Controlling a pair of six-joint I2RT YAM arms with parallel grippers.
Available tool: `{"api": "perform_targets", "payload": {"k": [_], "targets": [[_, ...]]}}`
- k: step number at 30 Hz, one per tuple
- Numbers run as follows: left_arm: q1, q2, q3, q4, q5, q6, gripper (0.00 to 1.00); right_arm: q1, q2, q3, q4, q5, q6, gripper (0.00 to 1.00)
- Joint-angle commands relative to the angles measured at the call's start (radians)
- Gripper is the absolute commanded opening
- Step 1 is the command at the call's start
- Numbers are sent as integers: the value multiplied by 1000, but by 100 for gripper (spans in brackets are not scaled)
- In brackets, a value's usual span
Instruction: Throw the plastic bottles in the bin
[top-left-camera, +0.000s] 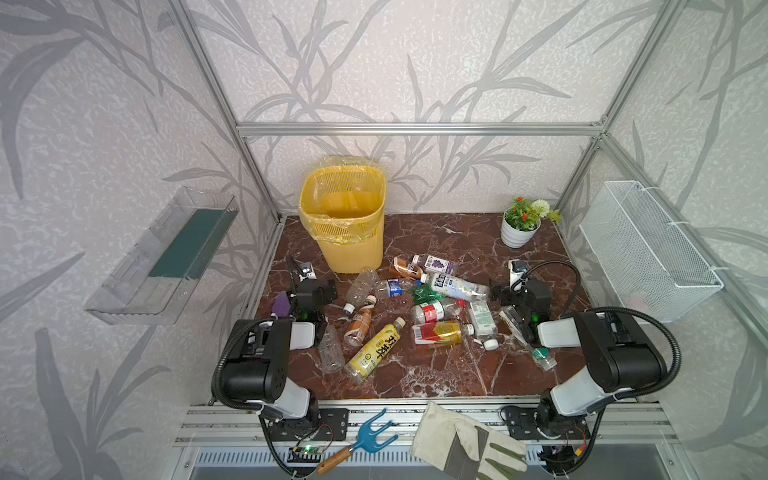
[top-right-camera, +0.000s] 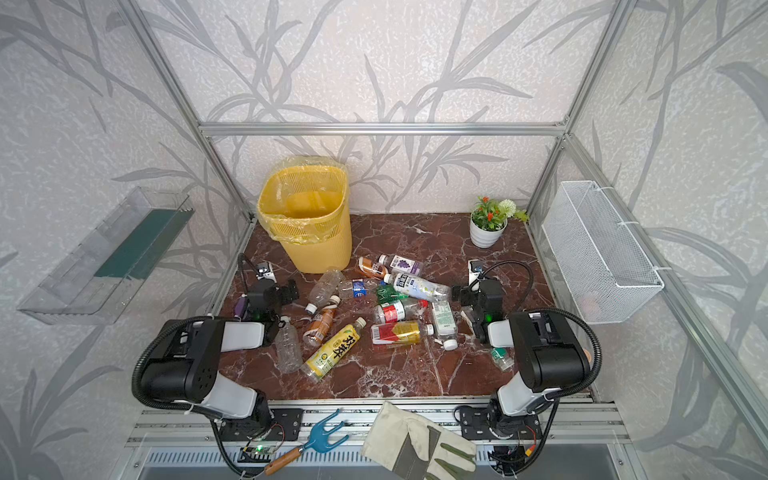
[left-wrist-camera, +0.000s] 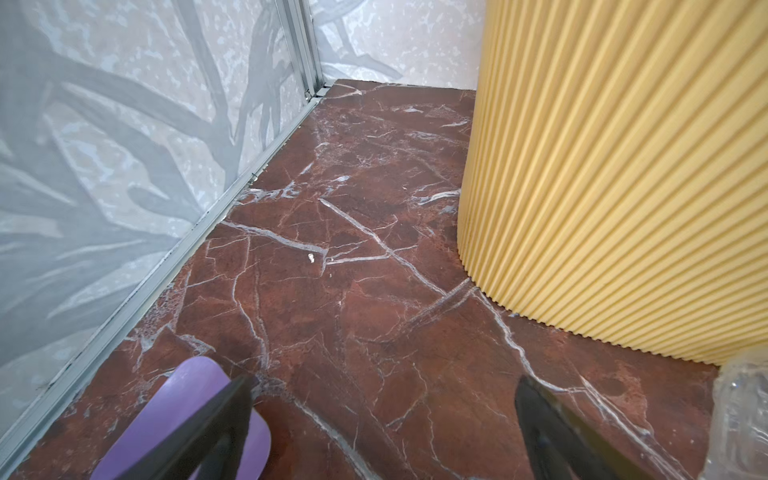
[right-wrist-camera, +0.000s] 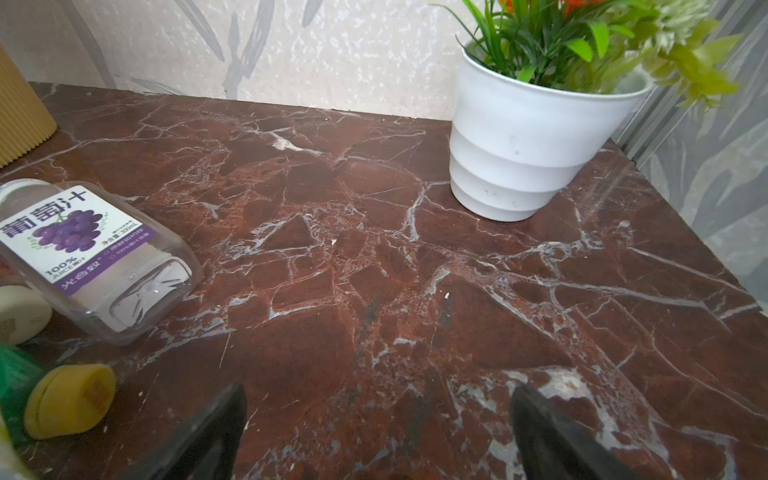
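- Left gripper is spread wide and empty over the bare tabletop; the yellow bin stands near, just beyond.
- Right gripper is likewise spread and empty; the grape juice bottle lies nearby, apart.
- Plastic bottles lie scattered between both grippers.

Plastic bottles lie scattered mid-tabletop, in front of the yellow bin; my left pincer and right pincer flank them.

Lab rig: aluminium-framed wallpapered booth
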Motion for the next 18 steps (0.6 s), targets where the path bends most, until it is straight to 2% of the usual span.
{"api": "perform_targets", "payload": {"k": [1,18], "targets": [[-1,-9,19,10,7,9,98,0,-17,1,10,-5,-1,99],[-1,-8,19,9,7,9,99,-1,-17,4,4,-19,-3,99]]}}
